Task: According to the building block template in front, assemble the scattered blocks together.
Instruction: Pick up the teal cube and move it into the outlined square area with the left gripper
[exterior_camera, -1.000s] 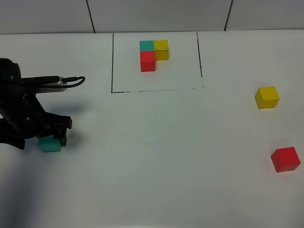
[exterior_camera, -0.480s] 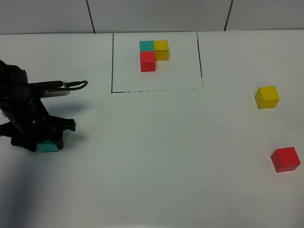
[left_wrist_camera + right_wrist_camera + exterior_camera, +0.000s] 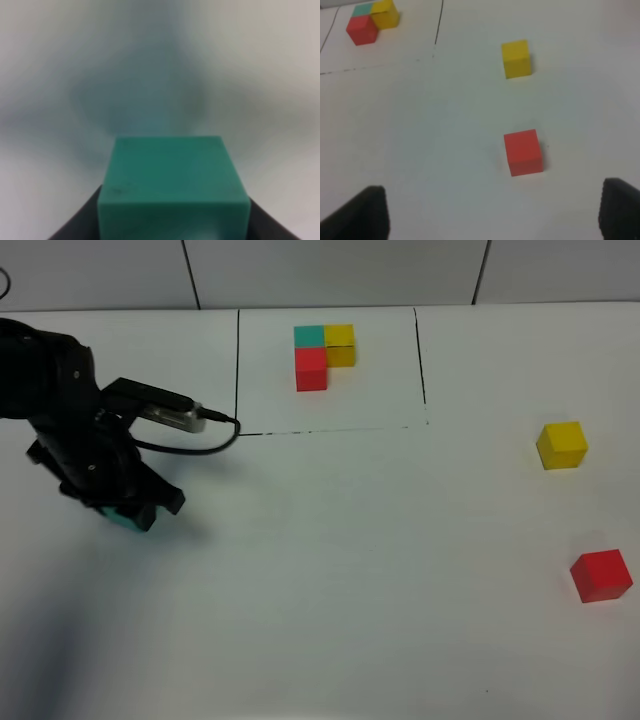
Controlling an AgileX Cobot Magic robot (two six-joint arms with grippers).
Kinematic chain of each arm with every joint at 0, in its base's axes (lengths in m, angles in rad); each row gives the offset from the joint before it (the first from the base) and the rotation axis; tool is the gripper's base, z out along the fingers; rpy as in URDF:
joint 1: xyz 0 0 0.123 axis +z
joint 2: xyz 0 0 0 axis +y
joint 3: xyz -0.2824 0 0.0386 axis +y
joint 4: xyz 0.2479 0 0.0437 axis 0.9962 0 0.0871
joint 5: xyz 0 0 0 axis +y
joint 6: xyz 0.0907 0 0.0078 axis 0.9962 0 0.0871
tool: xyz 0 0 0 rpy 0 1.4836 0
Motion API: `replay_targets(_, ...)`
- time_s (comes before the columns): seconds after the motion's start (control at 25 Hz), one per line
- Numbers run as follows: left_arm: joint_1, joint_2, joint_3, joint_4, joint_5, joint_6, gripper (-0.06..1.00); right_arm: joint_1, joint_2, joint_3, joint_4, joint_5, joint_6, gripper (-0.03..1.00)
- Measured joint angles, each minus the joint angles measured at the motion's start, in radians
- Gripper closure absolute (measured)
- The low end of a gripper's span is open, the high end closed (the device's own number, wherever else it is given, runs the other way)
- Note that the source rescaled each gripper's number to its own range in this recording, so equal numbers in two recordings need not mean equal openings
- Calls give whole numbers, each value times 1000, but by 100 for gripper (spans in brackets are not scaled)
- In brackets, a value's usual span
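Left end effector (image 3: 128, 512) is at the left side of the bench (image 3: 330, 570), at mid depth, clamped narrow on the teal cube (image 3: 122, 519). In the high view only a sliver of teal shows under the black arm. In the left wrist view the teal cube (image 3: 172, 185) fills the lower middle, with a dark finger (image 3: 80, 222) against each of its sides. The bench behind it is blurred with a soft shadow; cannot tell whether the cube is lifted or touching the bench. A black cable (image 3: 190, 445) loops off the arm toward the right.

Right end effector (image 3: 492, 220) is seen only in the right wrist view. It is spread wide, with dark fingertips (image 3: 365, 215) at both lower corners and nothing between them, above bare bench nearer than the red cube.

The template (image 3: 322, 352) sits far centre inside a thin black rectangle (image 3: 237, 370). Teal and yellow stand side by side at the far edge, teal on the left, and red is just nearer than the teal, all touching.

Yellow cube (image 3: 561, 444) is on the right side at mid depth, outside the rectangle and well apart from it. Red cube (image 3: 601, 575) is at the right edge, nearer than the yellow cube and apart from it. Both rest flat on the bench, untouched.
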Motion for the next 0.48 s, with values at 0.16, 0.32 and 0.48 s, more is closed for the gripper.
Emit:
replay_targets(0.16,-116,48,-119,-1,42,235,94,0,0,0,0,0,0,25)
replay_targets(0.32,-212,162,-303,0,139,334,94,0,0,0,0,0,0,25)
replay_targets(0.48,-284,298,-513,21,251,387,94,0,0,0,0,0,-1,25)
